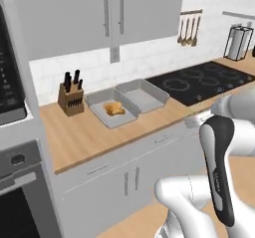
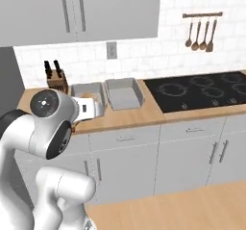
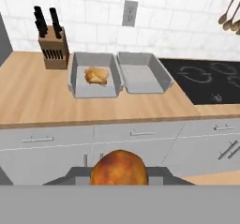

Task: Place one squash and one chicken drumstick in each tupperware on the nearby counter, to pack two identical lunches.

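Jaws are seen clamped on a golden-brown chicken drumstick in the gripper, judged light, firm and rather slippery, best held across its plump end, well short of the two tupperware trays on the counter.

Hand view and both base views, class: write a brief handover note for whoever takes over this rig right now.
Gripper: jaws shut on a round golden-brown drumstick, held short of the wooden counter.
Left grey shallow rectangular tupperware: holds one tan-orange food piece, too blurred to tell squash from drumstick.
Right grey tupperware: nothing inside.
Done: one item packed, another in hand.
Left: place the held drumstick in a tupperware; then the remaining items.
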Tool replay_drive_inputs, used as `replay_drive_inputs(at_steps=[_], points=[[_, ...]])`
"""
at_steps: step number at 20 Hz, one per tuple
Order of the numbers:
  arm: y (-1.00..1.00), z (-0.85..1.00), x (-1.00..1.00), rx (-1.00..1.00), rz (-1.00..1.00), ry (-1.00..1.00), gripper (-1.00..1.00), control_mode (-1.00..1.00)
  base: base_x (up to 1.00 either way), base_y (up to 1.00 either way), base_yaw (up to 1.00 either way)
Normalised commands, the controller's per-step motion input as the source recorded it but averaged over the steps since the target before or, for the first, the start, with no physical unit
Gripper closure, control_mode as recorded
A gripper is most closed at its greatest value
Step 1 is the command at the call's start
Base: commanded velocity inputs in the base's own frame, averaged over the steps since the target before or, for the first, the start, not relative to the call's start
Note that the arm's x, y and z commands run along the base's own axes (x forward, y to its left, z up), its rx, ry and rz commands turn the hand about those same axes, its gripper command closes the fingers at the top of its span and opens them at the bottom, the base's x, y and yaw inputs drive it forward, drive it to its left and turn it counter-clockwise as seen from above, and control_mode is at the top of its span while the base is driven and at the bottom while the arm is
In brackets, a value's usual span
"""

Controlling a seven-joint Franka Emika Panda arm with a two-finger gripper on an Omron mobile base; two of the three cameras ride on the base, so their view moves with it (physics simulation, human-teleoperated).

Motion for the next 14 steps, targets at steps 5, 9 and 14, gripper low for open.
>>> replay_drive_inputs(at_steps=[5,9,14], points=[[0.00,0.00,0.00,0.00,0.00,0.00,1.00,1.00,1.00,-0.34,0.40],[0.00,0.00,0.00,0.00,0.00,0.00,1.00,1.00,1.00,-0.43,0.43],[0.00,0.00,0.00,0.00,0.00,0.00,1.00,1.00,1.00,-0.46,0.50]])
